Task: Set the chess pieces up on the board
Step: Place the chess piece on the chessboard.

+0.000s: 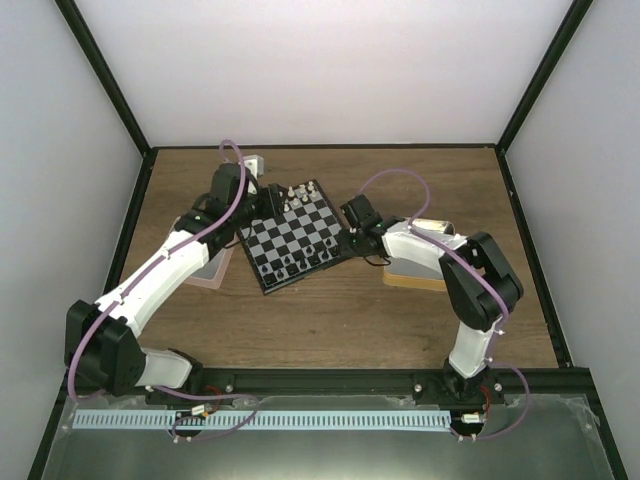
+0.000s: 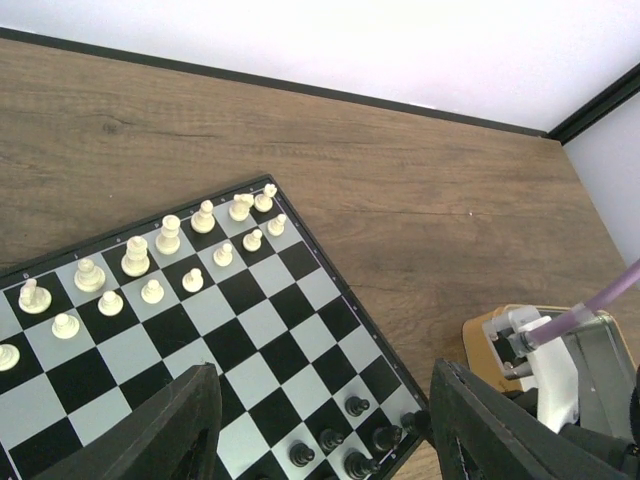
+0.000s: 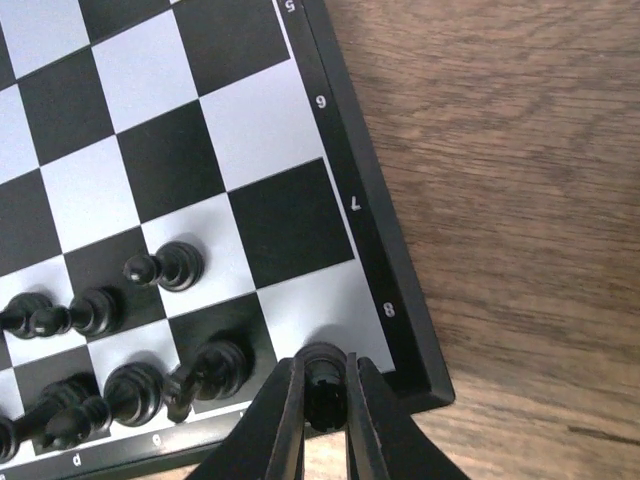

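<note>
Board (image 1: 297, 237): lay angled at mid-bench (image 1: 330, 320), between the two arms.
White pieces (image 2: 135, 258): two rows stood along the far edge; judged complete or nearly so.
Black pieces (image 3: 165, 268): near edge partly filled; the edge square by numeral 7 was empty.
Right tool (image 3: 324, 385): pinched a black piece (image 3: 322, 362) at the corner square by numeral 8.
Left tool (image 2: 325, 385): fingers spread near the board's upper-left corner, holding nothing.
Outstanding: judged about one black piece.
Unclear: black rows cut off at the picture's edge; piece types too small to tell.

tilted board (image 1: 318, 222) mid-frame, white pieces (image 1: 298, 193) along its upper edge, black pieces (image 1: 292, 266) lower down, left gripper (image 1: 270, 200) at its upper-left corner, right gripper (image 1: 353, 237) at the right corner
</note>
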Motion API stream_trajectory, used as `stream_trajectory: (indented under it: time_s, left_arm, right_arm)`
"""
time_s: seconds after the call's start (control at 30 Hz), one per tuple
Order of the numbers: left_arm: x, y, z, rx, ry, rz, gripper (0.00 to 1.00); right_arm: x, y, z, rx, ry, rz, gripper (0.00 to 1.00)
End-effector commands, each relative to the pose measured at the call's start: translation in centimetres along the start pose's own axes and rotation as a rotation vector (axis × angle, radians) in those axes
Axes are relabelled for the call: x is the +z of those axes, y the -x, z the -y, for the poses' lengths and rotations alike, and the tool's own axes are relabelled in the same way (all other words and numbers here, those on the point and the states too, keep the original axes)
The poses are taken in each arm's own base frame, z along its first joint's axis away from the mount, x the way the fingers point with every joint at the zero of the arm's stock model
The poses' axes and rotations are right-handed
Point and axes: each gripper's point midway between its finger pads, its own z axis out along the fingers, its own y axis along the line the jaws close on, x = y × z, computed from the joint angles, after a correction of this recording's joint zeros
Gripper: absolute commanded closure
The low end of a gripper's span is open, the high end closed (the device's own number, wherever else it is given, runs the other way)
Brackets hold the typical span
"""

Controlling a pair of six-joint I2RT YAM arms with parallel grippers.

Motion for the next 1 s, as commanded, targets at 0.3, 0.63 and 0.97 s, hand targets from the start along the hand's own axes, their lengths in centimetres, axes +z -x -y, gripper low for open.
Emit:
stream_trajectory:
  time_s: [0.3,0.63,0.97]
  left_arm:
    - [-0.4,0.3,-0.2,0.002,0.006,0.012,0.4]
    - [0.1,0.2,-0.2,0.006,0.005,0.005,0.4]
    - [0.2,0.3,-0.1,0.004,0.001,0.006,0.4]
  right_arm:
    - [0.4,2.4,-1.7,-0.052,0.003,0.054,0.94]
    - [-0.8,2.5,-1.0,-0.071,-0.042,0.06,0.94]
    - [-3.9,6.0,-2.2,-0.003,-0.023,0.139,0.6]
